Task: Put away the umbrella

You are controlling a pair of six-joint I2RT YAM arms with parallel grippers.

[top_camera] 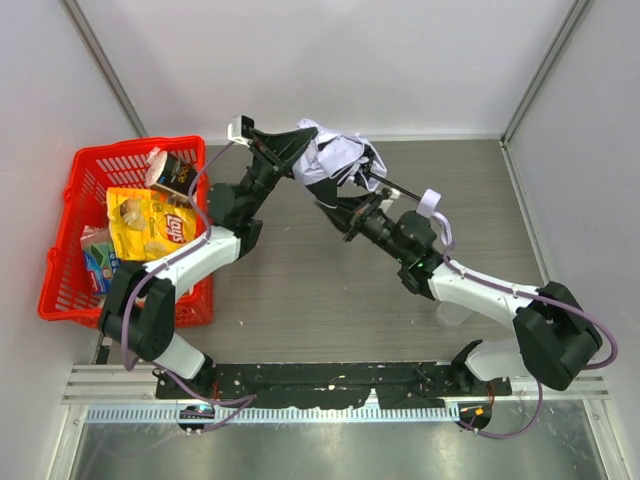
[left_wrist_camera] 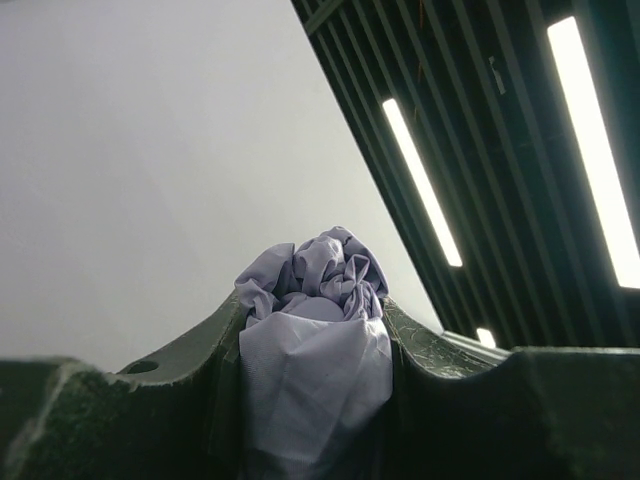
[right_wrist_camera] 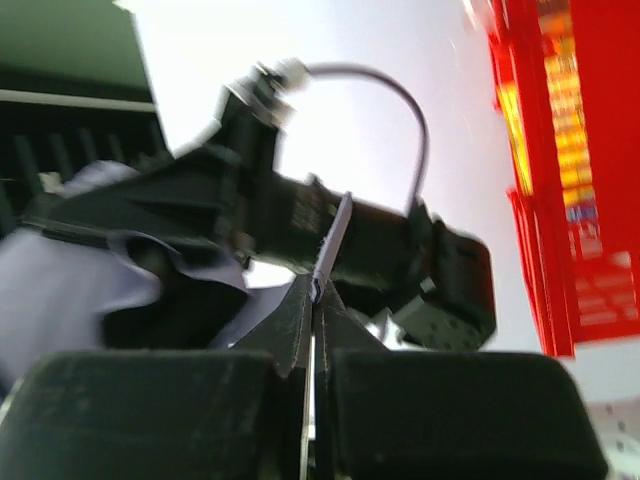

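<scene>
My left gripper (left_wrist_camera: 312,318) is clamped around the umbrella (top_camera: 332,155), on its bunched canopy. My right gripper (right_wrist_camera: 316,290) is pinched together on a thin lavender strip of it. The umbrella sits at the table's (top_camera: 300,310) twelve o'clock, handle (top_camera: 430,200) toward three, red basket (top_camera: 80,180) at nine.

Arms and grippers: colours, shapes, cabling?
The left arm and right arm match: white shells on the long links, black joints and wrists, a lavender cable looping along each. The left gripper and right gripper are black, each with two tapered fingers.
</scene>
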